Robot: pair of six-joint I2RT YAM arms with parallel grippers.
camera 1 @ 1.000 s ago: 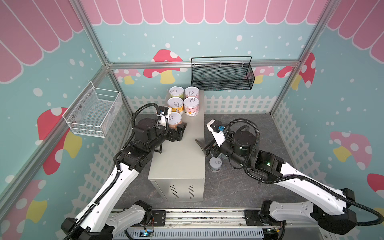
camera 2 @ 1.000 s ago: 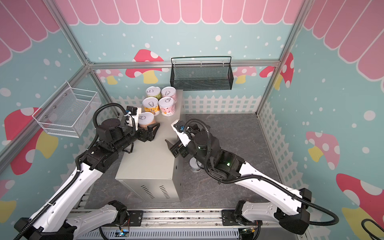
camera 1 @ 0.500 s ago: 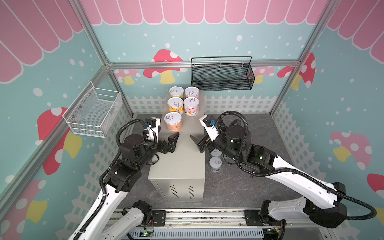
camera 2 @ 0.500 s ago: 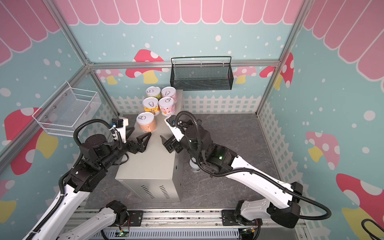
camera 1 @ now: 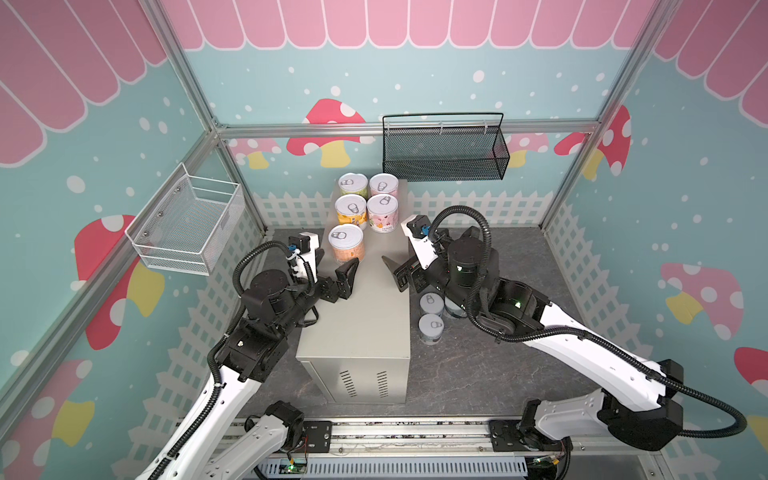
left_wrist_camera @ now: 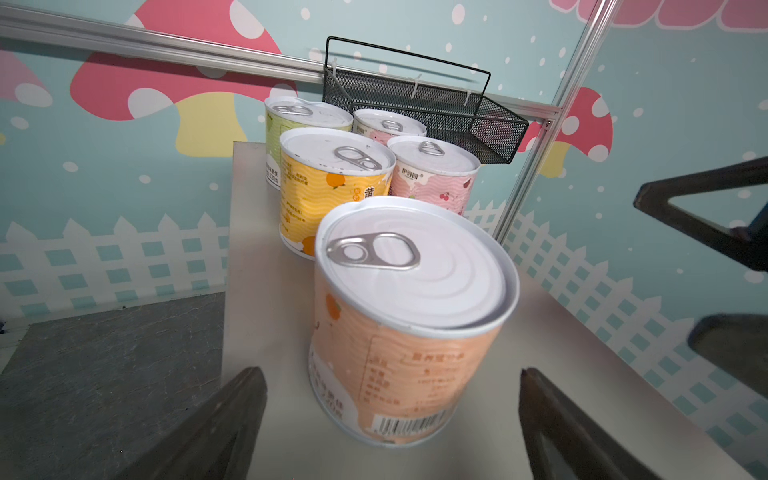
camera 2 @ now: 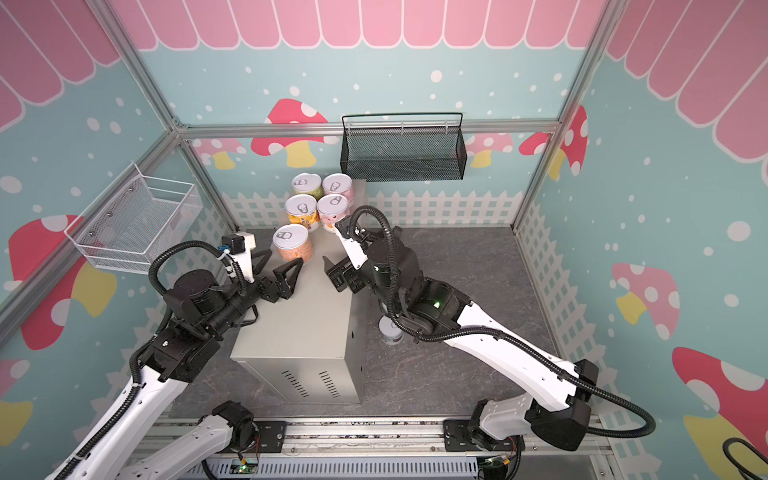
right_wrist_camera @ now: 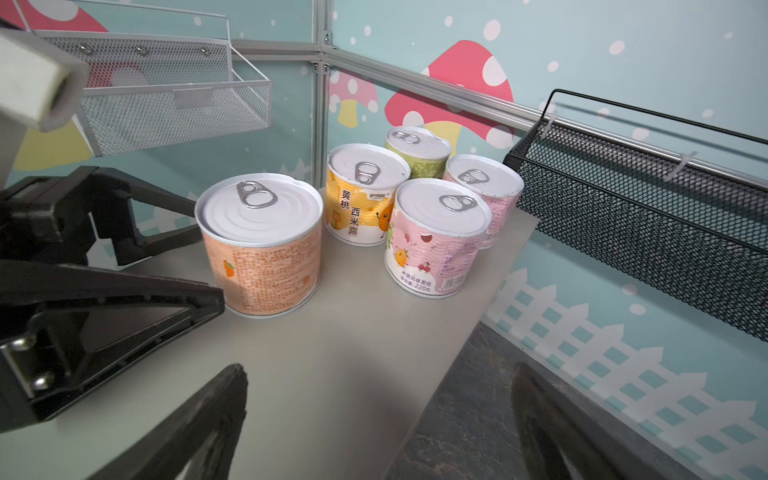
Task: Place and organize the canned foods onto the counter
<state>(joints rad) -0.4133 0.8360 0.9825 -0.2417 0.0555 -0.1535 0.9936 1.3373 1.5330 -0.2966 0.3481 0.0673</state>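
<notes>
In both top views the bench (camera 1: pixel 361 320) runs away from the rail with its near half bare. A two-by-two block of the green can (camera 1: pixel 353 185), far pink can (camera 1: pixel 383 185), yellow can (camera 1: pixel 351 210) and near pink can (camera 1: pixel 382 212) fills the far end, just below the black mesh basket (camera 1: pixel 444 162). The orange can (camera 1: pixel 346 246) stands upright alone in front of the yellow can, near the bench's left long edge. The left hand (camera 1: pixel 334 266) is released, its fingers spread to either side of the orange can's near face. The right hand (camera 1: pixel 397 266), also released and holding nothing, hangs over the right long edge, with open bench top between the two hands. The floor cans (camera 1: pixel 431 303) stand on the grey floor just beside the bench's right wall; what looks like a third is mostly hidden behind the right arm. The white wire basket (camera 1: pixel 187 224) hangs on the left wall, apart from everything. In the left wrist view the orange can sits between the wide fingertips (left_wrist_camera: pixel 249 386), touching neither, with bare top on both sides of it out to the edges. In the right wrist view a bare strip separates the orange can from the near pink can, which stands close to the bench's edge. That hand's fingers (right_wrist_camera: pixel 199 415) straddle the edge, one over the top and one over the floor, with nothing between them.
</notes>
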